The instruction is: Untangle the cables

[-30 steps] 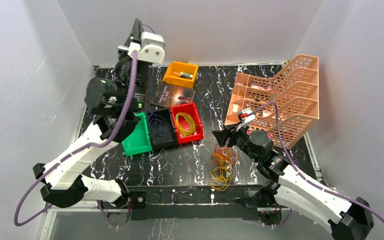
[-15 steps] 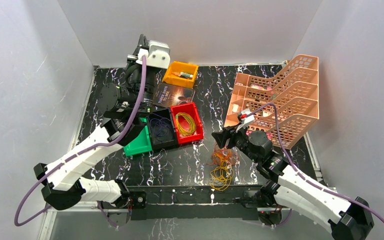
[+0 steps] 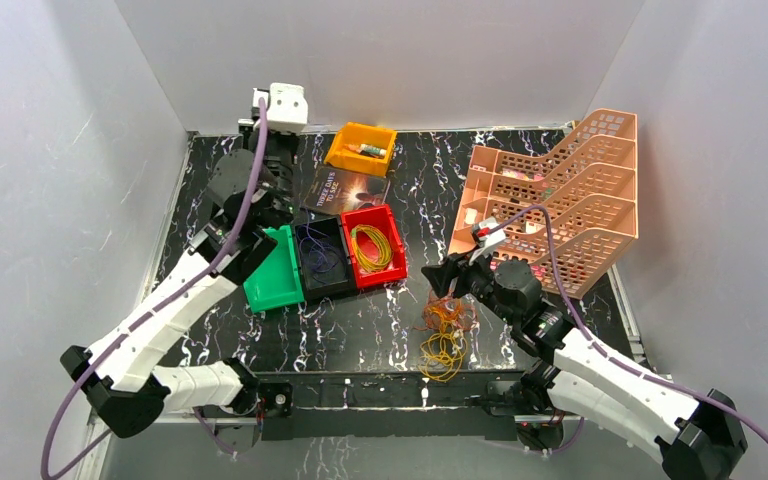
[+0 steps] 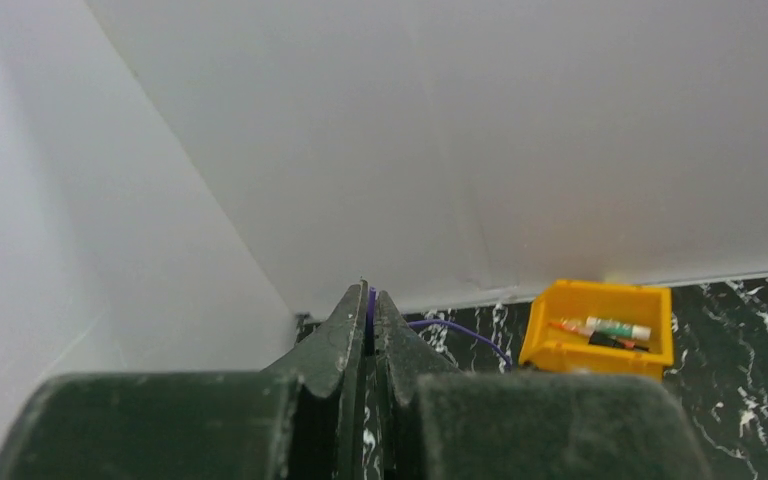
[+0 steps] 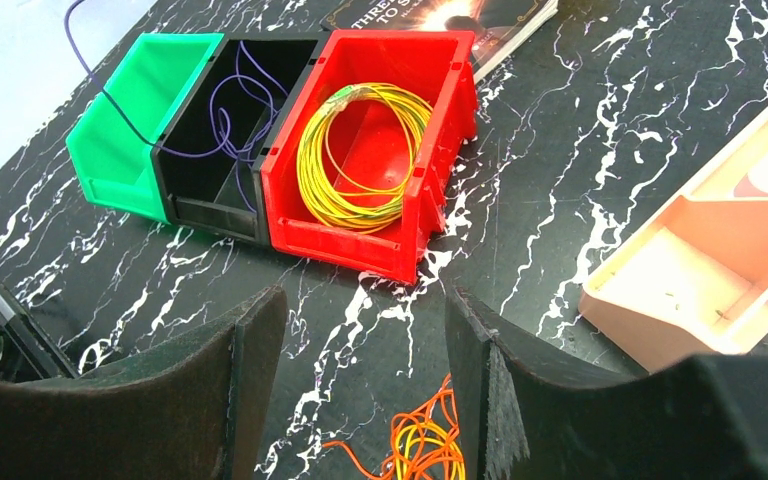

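Observation:
My left gripper (image 4: 370, 296) is shut on a thin purple cable (image 4: 460, 332) and points at the back wall, near the table's far left corner (image 3: 260, 128). The cable trails from it down into the black bin (image 3: 322, 258), where more purple loops lie (image 5: 225, 110). A yellow cable coil (image 3: 375, 247) lies in the red bin (image 5: 440, 70). A tangled bunch of orange and yellow cables (image 3: 443, 335) lies on the table. My right gripper (image 5: 360, 340) is open and empty, just above and behind that bunch (image 5: 425, 450).
A green bin (image 3: 275, 272) adjoins the black one. A yellow bin (image 3: 360, 150) holding pens stands at the back, with a book (image 3: 345, 188) in front of it. A pink tiered tray rack (image 3: 555, 200) fills the right side.
My left gripper has come down and turned somewhat, still holding the purple cable. The right arm has barely moved.

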### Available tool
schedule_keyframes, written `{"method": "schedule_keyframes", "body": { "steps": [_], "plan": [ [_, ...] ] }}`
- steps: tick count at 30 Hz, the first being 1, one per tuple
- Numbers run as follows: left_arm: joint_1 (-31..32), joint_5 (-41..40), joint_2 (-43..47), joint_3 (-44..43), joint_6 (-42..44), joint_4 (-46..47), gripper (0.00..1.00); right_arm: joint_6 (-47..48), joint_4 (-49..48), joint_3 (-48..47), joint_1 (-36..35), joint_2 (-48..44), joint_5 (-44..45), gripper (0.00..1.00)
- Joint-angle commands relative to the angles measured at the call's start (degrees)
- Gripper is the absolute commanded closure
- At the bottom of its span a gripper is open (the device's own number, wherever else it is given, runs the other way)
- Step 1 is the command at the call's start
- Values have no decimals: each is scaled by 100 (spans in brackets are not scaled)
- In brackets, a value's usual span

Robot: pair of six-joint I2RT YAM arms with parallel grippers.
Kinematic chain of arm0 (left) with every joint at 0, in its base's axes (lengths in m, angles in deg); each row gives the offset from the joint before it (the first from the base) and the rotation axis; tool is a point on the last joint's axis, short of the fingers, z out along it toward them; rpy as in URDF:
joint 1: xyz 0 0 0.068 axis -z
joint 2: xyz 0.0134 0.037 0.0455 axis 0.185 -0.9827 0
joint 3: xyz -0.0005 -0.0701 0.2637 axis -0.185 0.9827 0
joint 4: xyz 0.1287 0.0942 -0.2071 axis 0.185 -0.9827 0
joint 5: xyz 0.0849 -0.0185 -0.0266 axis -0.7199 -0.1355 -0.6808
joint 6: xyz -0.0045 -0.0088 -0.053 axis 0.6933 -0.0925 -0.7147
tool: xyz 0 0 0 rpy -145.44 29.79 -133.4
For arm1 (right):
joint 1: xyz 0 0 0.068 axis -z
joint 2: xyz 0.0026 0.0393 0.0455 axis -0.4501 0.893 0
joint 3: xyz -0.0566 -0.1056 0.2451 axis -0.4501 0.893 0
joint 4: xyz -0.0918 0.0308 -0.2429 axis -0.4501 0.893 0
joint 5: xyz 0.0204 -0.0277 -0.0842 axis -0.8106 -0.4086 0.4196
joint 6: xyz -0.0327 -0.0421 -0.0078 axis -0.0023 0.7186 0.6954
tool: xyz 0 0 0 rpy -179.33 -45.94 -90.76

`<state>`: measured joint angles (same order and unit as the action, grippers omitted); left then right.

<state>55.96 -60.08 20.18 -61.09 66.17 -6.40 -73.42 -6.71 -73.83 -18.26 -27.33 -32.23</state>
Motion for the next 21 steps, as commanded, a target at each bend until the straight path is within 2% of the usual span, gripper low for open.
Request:
{"method": "schedule_keyframes", "body": {
  "steps": [1,13,21],
  "plan": [
    [-479,221,247,112,-1430,-1016,100,-34,-354,19,10,9,-75,32],
    [-970,672,145,429,-2551,-1888,100,-25,-331,73,17,-15,-25,32],
    [-1049,1211,192,493,-3793,-3190,100,-86,-331,106,11,-41,-26,32]
  ]
}}
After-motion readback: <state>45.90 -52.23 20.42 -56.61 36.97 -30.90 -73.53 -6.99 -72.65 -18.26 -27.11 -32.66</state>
